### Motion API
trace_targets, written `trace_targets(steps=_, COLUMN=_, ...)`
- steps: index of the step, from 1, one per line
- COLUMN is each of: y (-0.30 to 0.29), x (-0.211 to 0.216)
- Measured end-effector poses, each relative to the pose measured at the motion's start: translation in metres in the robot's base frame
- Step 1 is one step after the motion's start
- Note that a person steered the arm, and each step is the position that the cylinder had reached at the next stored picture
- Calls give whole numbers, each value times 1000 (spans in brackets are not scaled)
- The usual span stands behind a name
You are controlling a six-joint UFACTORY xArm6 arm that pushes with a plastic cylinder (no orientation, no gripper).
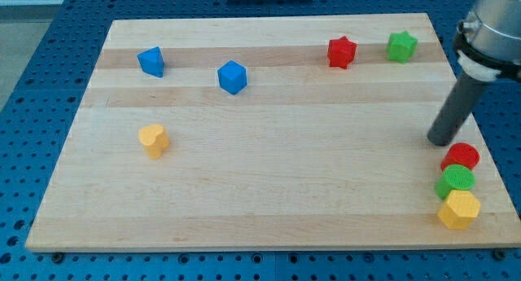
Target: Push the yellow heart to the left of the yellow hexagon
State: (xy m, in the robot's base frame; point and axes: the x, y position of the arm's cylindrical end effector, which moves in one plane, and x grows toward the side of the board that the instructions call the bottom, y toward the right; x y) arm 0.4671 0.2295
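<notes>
Along the view's right edge of the wooden board (269, 191), three blocks stand in a touching column: a red cylinder (461, 156) at twelve o'clock, a green cylinder (455, 181) in the middle, and the yellow hexagon (459, 209) at six o'clock, close to the board's bottom right corner. Far off at nine o'clock from them, on the view's left half, sits the yellow heart (153, 139), alone and well apart from everything else. Between heart and hexagon the wood carries no blocks. Near the view's top, a blue block (151, 61) of unclear shape and a blue cube (232, 76) lie at about twelve and one o'clock from the heart. A red star (342, 52) and a green star (401, 46) sit side by side toward the top right.

My tip (440, 141) rests at about ten o'clock from the red cylinder, just beside it, not clearly touching. The dark rod leans up toward one o'clock into the grey arm at the view's top right corner. It grips nothing.
</notes>
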Motion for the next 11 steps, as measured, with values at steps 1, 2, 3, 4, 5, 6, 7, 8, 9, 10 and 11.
trace_targets(steps=1, y=-53, x=-22)
trace_targets(steps=2, y=-127, x=-29)
trace_targets(steps=3, y=-203, x=-56)
trace_targets(steps=4, y=-298, x=-63)
trace_targets(steps=5, y=-404, x=-60)
trace_targets(steps=6, y=-461, x=-39)
trace_targets(steps=7, y=-456, x=-6)
trace_targets(steps=8, y=-393, x=10)
trace_targets(steps=9, y=-300, x=29)
trace_targets(steps=10, y=-221, x=56)
trace_targets(steps=11, y=-164, x=75)
